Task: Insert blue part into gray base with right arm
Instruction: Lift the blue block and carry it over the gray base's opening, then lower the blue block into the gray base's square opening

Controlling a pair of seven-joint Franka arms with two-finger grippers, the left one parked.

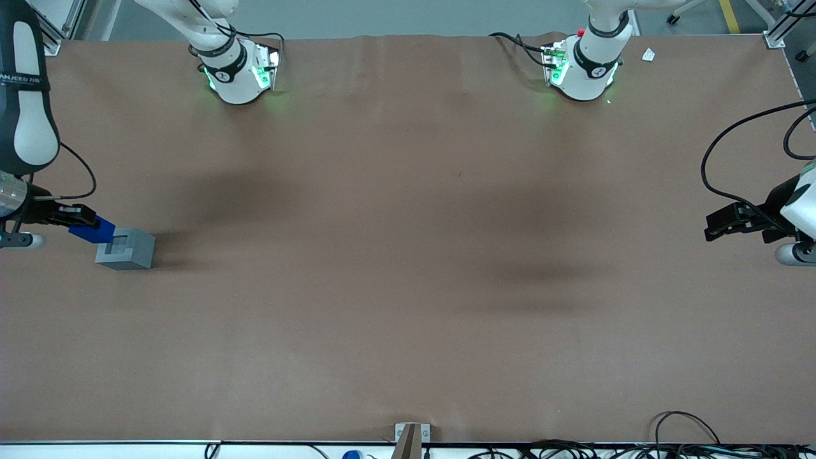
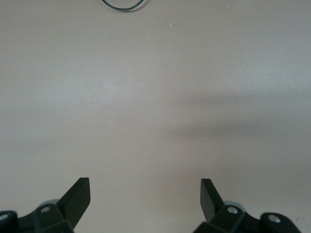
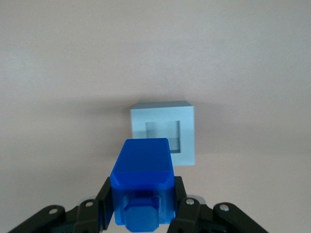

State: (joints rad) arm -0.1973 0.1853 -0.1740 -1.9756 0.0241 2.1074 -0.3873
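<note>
A: Item one, the claw (image 3: 142,204). Condition?

B: Closed on the blue part (image 3: 142,187); the block is pinched at its sides between both fingers (image 3: 104,206), held clear of the table (image 1: 408,255). A stub is seen at the end nearest the wrist camera.

A: Item two, the gray base (image 3: 163,138). Location?

B: Seated on the table toward the working arm's end, socket upward and unfilled. In the front view the blue part (image 1: 92,231) is seen just beside the gray base (image 1: 126,248) and slightly above it, not yet over the socket.

A: Handling note for the step in hand?

B: The part should be carried on until it is centred over the recess, its edges squared to the socket walls, then lowered straight. A tilted or offset descent would likely catch on the rim.

A: Item three, the right arm (image 1: 25,115). Pose?

B: Reached out high above the table, wrist pointed almost straight down.
</note>
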